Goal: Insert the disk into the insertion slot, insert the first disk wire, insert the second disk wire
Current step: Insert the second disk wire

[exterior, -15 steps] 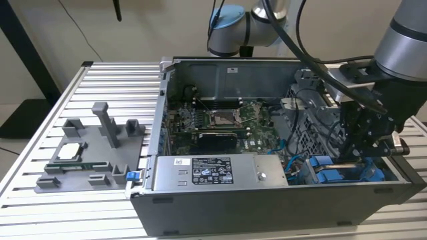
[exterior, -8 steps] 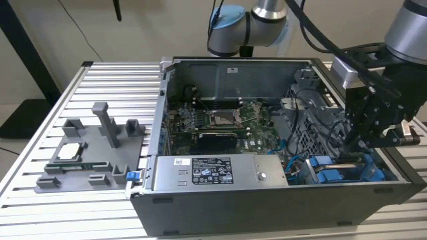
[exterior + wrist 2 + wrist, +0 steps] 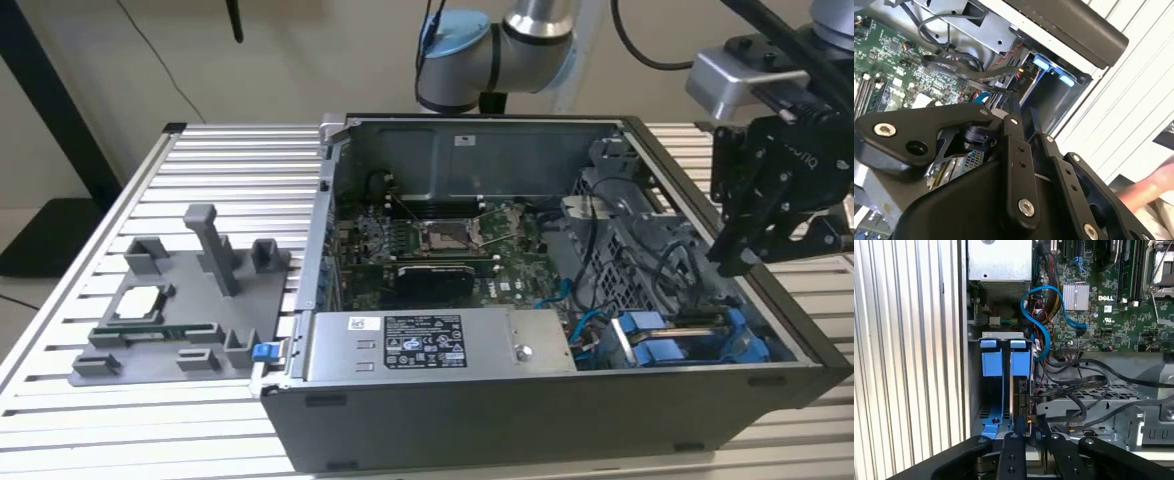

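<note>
Down at the drive cage [image 3: 1004,405] corner of the computer case [image 3: 534,420], my end effector [image 3: 1029,432] pinches narrowly near the disk [image 3: 1020,385] seated in its slot, where loose black cables [image 3: 1079,390] could snag my fingers

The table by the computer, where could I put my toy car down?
Bare slats of the table lie free beyond the grey tray, toward the exterior view's left. Inside the computer case it is crowded: wires and blue drive holders sit close to the tool.
</note>
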